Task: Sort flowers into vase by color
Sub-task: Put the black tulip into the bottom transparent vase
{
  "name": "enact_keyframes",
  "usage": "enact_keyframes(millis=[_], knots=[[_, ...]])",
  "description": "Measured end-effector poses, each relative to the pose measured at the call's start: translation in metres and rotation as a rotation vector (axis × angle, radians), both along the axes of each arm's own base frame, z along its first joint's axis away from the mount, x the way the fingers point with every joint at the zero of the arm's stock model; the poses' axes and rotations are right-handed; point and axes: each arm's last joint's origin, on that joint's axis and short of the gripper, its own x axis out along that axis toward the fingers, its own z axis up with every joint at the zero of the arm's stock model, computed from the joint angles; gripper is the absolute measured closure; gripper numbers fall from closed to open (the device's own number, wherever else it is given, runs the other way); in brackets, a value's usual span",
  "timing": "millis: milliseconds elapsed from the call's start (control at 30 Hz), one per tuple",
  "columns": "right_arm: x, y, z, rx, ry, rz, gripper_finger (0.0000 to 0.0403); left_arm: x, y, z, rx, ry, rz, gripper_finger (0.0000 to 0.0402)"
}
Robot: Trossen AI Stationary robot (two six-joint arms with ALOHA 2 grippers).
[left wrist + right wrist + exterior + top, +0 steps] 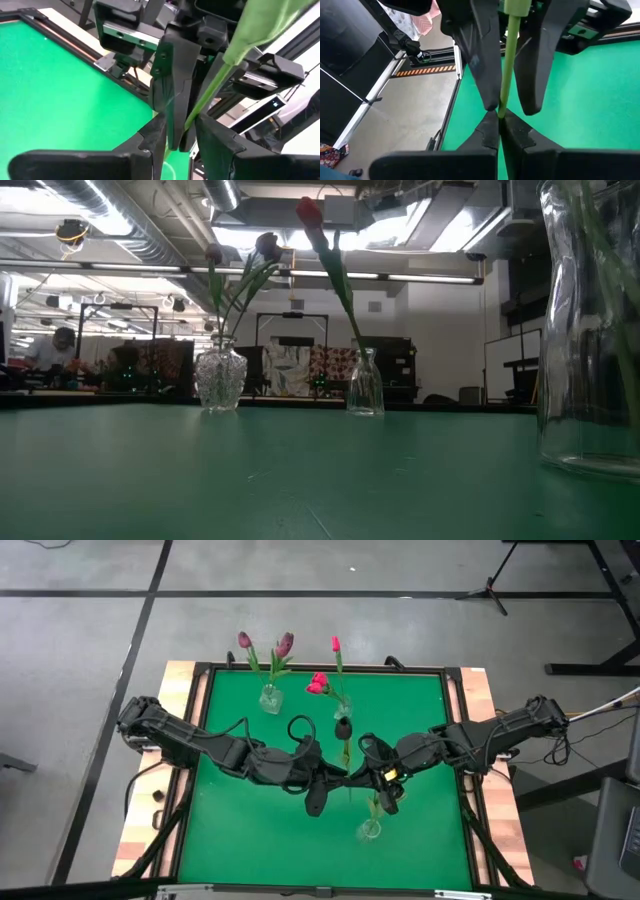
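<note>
Jaws of our right gripper (499,116) are pinched shut on a thin green flower stem (507,60); our left gripper (179,131) meets it mid-worktop, its jaws half-parted around the same stem, just beyond. Both are equally near. We judge a handover. The stem runs toward the far edge, above a clear glass vase (369,830) with a flower in it, near the front edge.

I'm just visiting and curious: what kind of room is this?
Probably a lab or workshop: bare ceiling ducts and strip lights overhead, a tripod on the concrete floor, and a green table for the robot's flower sorting.
</note>
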Motion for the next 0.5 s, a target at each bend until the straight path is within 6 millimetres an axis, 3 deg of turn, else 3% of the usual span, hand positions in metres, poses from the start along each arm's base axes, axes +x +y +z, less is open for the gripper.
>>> enact_keyframes(millis=[500], knots=[[-0.0003,0.0000,-0.0006,0.001,0.007,0.007,0.0398,0.0039,0.0071,-0.0038,-0.015,0.026,-0.031,0.0301]])
